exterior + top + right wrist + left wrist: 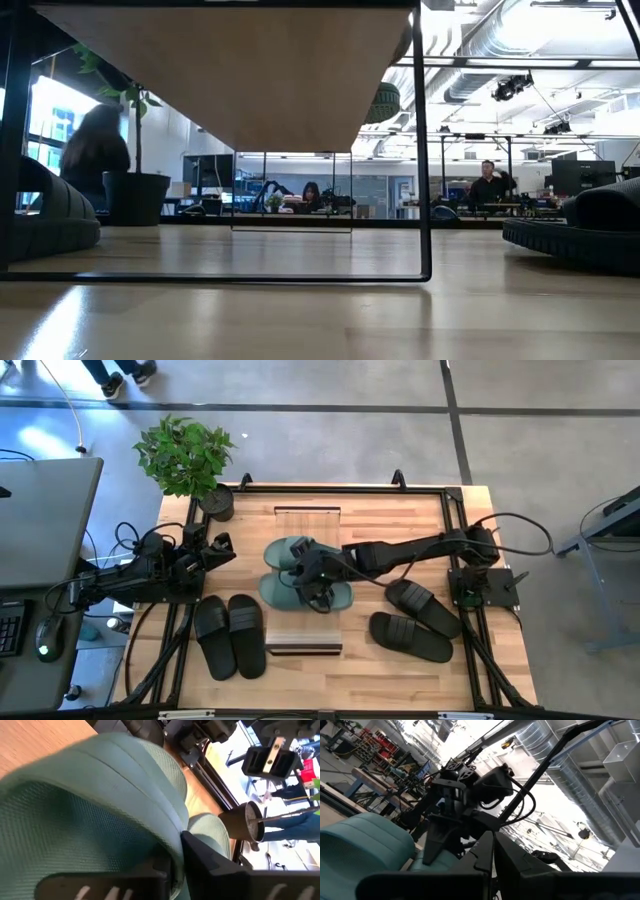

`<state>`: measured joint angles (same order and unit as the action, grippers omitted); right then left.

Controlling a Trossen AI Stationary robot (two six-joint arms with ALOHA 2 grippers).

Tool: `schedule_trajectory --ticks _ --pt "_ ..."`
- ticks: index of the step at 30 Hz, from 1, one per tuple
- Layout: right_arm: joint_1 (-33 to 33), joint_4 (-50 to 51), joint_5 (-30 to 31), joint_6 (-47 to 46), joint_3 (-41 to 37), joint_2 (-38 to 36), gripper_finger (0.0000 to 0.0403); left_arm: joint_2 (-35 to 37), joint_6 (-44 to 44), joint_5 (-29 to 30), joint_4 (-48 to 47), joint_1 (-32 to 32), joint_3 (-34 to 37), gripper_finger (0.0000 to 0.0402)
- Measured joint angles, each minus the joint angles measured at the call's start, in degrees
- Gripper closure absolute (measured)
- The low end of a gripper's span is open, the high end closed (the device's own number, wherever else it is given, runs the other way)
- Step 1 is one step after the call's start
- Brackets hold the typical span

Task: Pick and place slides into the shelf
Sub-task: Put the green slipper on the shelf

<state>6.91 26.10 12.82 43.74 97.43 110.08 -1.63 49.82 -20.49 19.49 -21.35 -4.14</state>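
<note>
Two sage green slides [297, 575] lie side by side over the light wood top of the shelf [305, 520] at mid-table. My right gripper [318, 576] reaches in from the table's right and is slightly open at one green slide [100, 805]. One black pair [230, 635] lies flat on the table left of the shelf, the other [420, 622] to its right. My left gripper [222, 550] waits shut at the table's left side, touching nothing. The low view shows the shelf's underside [230, 70] and thin leg [421, 150]. My right gripper has the edge of the green slide's wide strap [176, 851] between its two fingers [210, 865]. The fingers slant down from the table's right. The slide sits over the shelf top; I cannot tell whether its sole rests on the plank.
A potted plant [190, 460] stands at the table's far left corner. Black frame rails [455, 520] run along the table's edges. A monitor and a mouse sit beyond the left edge. People are in the room behind.
</note>
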Motion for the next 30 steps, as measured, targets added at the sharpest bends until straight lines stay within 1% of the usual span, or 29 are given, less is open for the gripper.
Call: schedule_trajectory --ticks 6,11,21,30 --pt "-0.9 1.1 -1.0 0.0 0.0 0.0 0.0342 0.0 0.0 0.0 0.0 0.0 0.0 0.0396" --pt "-0.9 1.1 -1.0 0.2 0.0 0.0 0.0324 0.0 0.0 0.0 0.0 0.0 0.0 0.0396" --pt "-1.0 1.2 -1.2 1.7 0.0 0.0 0.0305 0.0 0.0 0.0 0.0 0.0 0.0 0.0396" --pt "-0.9 4.0 -1.9 2.8 0.1 -0.4 0.0299 0.0 0.0 0.0 0.0 0.0 0.0 0.0396"
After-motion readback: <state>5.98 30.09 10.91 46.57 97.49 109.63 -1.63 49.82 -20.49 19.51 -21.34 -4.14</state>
